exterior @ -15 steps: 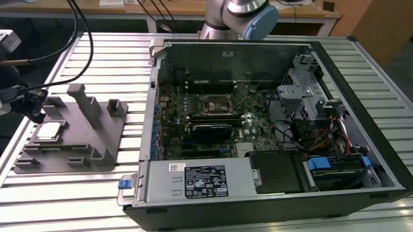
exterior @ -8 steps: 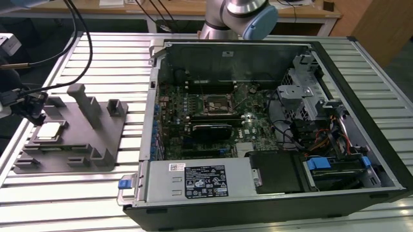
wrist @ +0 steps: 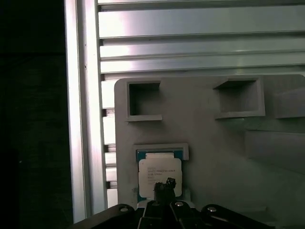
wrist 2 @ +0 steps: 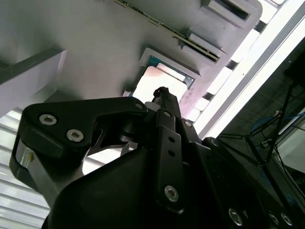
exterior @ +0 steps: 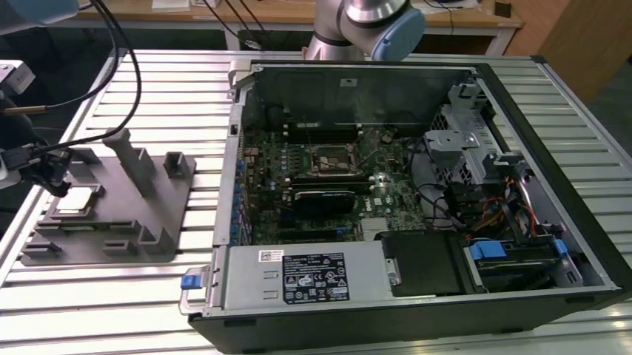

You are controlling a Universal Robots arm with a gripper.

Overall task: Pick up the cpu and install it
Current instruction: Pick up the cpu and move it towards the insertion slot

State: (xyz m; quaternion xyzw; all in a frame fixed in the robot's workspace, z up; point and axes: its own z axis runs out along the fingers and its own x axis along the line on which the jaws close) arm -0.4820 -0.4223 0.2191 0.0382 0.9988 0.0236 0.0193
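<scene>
The cpu [wrist: 159, 169] lies flat in a shallow framed square pocket of the grey tray [wrist: 214, 157], silvery metal top up, with a thin greenish rim showing around it. It is square, so it has no long axis; its edges run parallel to the pocket's walls and to the tray's nearest edge. In the exterior view the cpu [exterior: 77, 201] sits toward 9 o'clock of the tray [exterior: 148, 222], close to that edge.

The black tip of the end effector [wrist: 164, 185] is over the edge of the metal top, on the side farthest from the exterior camera. In the second wrist view the end effector [wrist 2: 162, 91] points at the pale face of the cpu [wrist 2: 152, 81] from just above. It is closed; whether it touches the chip, I cannot tell — nothing shows it lifting anything. In the exterior view the end effector [exterior: 58, 183] hangs at about 11 o'clock of the chip.

Several more holders are set around the same tray, with one tall upright post [exterior: 133, 159] near its middle.

The tray rests on a slatted aluminium table [exterior: 118, 296]. At 3 o'clock of the tray, just beside it, an open computer case [exterior: 582, 222] lies on its side. It holds a green motherboard [exterior: 266, 185] with a square socket [exterior: 331, 157] near its centre, a silver power supply [exterior: 296, 275] at 6 o'clock of the socket, and a metal drive cage with bundled cables [exterior: 484, 214] toward 3 o'clock.
</scene>
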